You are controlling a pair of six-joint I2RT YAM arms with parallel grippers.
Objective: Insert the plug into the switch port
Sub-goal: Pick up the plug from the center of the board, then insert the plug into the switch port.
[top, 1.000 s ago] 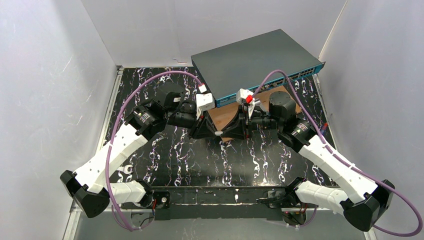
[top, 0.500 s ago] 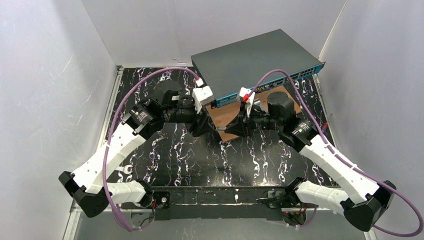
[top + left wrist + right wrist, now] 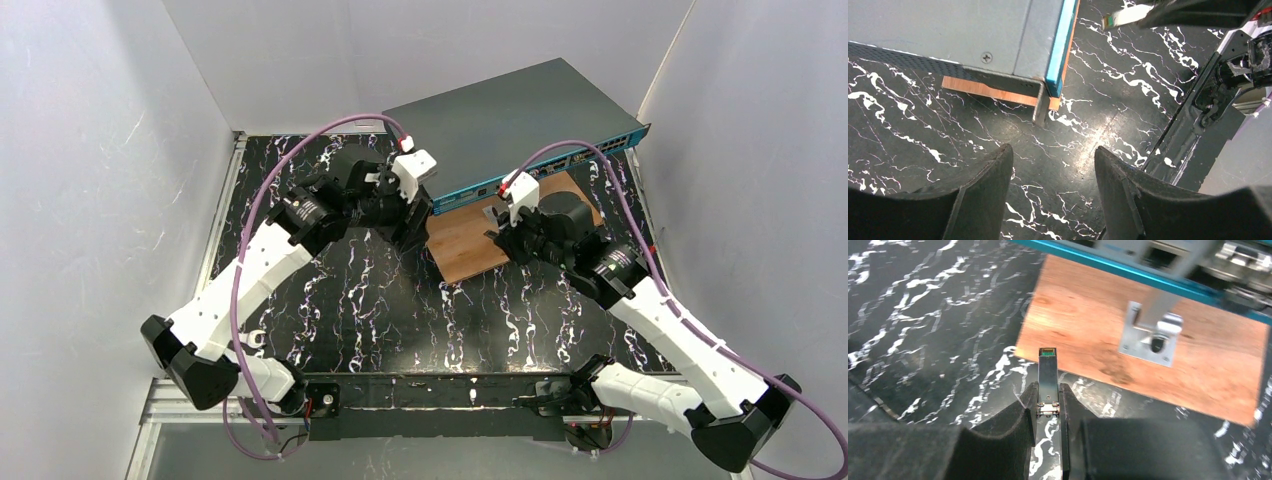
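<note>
The thin metal plug (image 3: pixel 1048 371) is pinched tight in the right gripper (image 3: pixel 1048 392), with its tip pointing to 12 o'clock, near the edge of the wooden board (image 3: pixel 1083 330). The switch (image 3: pixel 510 115) sits at 12 o'clock from the plug. The left gripper (image 3: pixel 1053 152) is at 9 o'clock. It is partly open and holds nothing.

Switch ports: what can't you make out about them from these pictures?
- Right wrist: the switch front is motion-blurred and cut by the top edge; free sockets cannot be told.
- Top external: sockets too small; the right arm's white wrist mount covers part of the teal strip.
- Left wrist: strip seen edge-on, so no sockets show.
</note>
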